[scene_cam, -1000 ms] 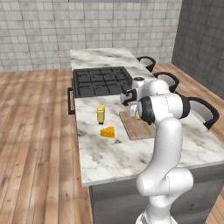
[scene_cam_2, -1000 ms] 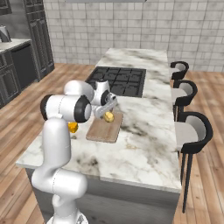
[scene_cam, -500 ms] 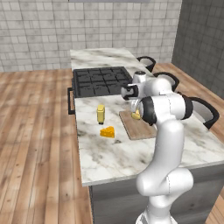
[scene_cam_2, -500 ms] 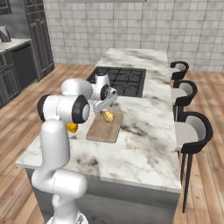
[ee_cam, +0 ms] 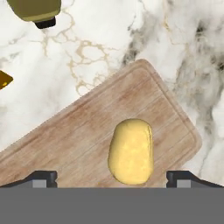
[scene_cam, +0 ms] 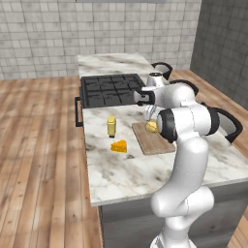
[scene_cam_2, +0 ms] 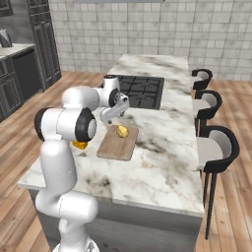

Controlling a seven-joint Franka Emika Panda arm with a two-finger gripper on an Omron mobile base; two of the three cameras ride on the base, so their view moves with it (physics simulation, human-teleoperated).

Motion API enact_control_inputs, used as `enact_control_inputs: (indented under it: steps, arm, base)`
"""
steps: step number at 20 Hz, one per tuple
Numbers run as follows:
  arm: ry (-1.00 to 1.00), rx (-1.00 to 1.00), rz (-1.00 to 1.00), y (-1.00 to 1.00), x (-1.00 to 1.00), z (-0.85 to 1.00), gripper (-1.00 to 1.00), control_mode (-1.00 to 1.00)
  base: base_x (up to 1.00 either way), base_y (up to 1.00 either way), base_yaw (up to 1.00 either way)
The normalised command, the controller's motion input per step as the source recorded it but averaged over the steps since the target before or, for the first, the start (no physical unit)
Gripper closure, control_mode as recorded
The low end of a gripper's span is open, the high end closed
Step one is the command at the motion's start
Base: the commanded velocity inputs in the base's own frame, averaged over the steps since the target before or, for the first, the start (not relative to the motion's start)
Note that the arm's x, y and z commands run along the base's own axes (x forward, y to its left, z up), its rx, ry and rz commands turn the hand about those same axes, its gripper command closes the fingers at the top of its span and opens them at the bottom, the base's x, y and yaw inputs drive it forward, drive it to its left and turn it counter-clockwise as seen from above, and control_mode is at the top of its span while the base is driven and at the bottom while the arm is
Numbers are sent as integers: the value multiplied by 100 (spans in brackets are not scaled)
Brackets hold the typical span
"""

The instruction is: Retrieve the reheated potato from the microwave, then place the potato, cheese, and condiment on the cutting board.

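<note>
1. Gripper [ee_cam: 112,177]: jaws spread wide, nothing between them; it hangs just above the potato [ee_cam: 131,151], the two dark fingertips [ee_cam: 41,177] standing clear on either side.
2. Potato lies free on the cutting board [ee_cam: 78,131], toward the board's far end, near the stove [scene_cam: 110,89]; judged delivered; firm, light, rounded, prone to roll if nudged; skin probably smooth.
3. Cutting board lies flat on the counter [scene_cam: 145,172], mid-width; stiff, stable, no need to handle.
4. Cheese [scene_cam: 119,146] sits on bare counter just off the board's long left edge; a small wedge, slightly soft; judged best pinched across its flat faces, not its tip.
5. Condiment [scene_cam: 112,126] stands upright beyond the cheese, nearer the stove; light, smooth plastic, tippable; take hold low on the body, jaws across its width.
</note>
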Motion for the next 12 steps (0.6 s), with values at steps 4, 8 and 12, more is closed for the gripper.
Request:
enact_control_inputs:
  steps: [4, 8, 12]
  arm:
    - [0, 3, -13, 25, -24, 23, -100, -100]
    - [0, 4, -19, 33, -8, 28, -100, -100]
    - [0, 7, -29, 39, -3, 20, -100, -100]
  base:
    - [0, 0, 0]
    - [0, 0, 0]
    - [0, 0, 0]
